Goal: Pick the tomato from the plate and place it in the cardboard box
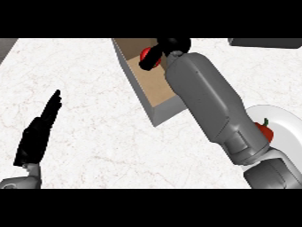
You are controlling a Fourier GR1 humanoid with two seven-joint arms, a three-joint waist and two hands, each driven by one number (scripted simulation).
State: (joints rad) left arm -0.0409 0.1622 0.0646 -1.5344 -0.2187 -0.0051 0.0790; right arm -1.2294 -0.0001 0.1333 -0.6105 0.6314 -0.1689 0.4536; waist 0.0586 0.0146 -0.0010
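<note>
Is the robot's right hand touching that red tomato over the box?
Touching. In the head view the right hand has its black fingers curled round the tomato, above the cardboard box.

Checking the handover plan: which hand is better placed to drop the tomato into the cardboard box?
The right hand. Its fingers are curled round the tomato and it is over the open cardboard box. The left hand rests open at the lower left, well apart from the box.

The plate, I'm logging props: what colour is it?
White; the plate shows at the head view's right edge.
</note>
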